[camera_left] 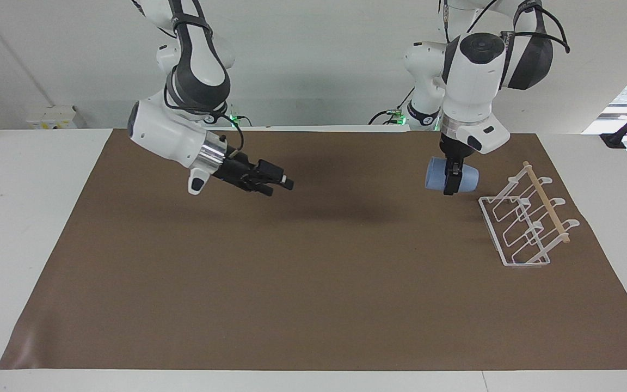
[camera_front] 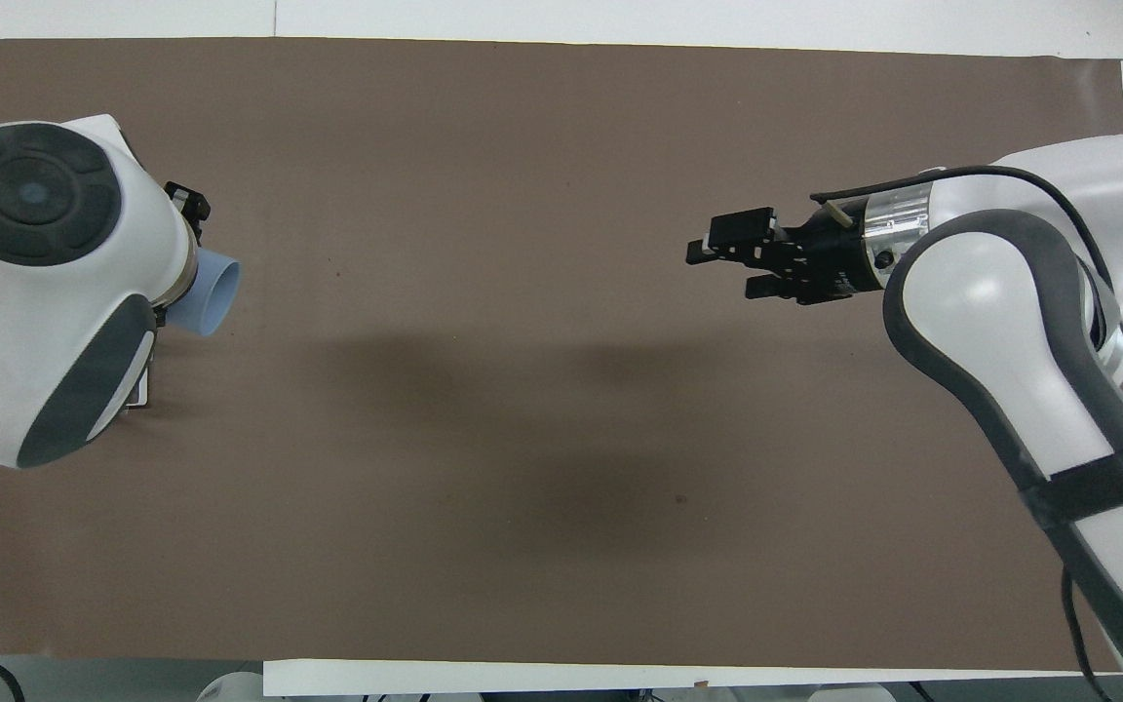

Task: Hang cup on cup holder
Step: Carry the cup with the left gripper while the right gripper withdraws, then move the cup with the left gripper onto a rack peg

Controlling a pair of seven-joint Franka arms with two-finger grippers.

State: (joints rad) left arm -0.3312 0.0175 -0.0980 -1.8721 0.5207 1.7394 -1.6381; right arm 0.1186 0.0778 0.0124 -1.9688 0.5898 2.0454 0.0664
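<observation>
The right arm comes down from its base at the right arm's end of the table, its forearm slanting low over the mat. Its end effector (camera_left: 280, 183) hangs in the air over bare mat, pointing toward the middle, fingers spread and holding nothing; the overhead view shows the gap between them (camera_front: 722, 263).

Toward the left arm's end, the left arm stands nearly upright, its wrist pointing straight down. The left end effector (camera_left: 450, 182) pinches the small light-blue plastic tumbler, the cup (camera_left: 451, 177), which lies on its side in the grip with its open mouth turned toward the middle of the table. In the overhead view only the cup's rim end (camera_front: 211, 292) shows from under the arm's white housing. The cup is raised over the mat, near the small white wire cup holder (camera_left: 526, 222) but apart from it.

The cup holder stands on the mat at the left arm's end, its looped prongs rising to a light wooden rod (camera_left: 546, 202) across the top.

A brown mat (camera_left: 302, 283) covers most of the white table (camera_left: 25, 218). A plain white wall (camera_left: 324, 60) rises at the robots' end.
</observation>
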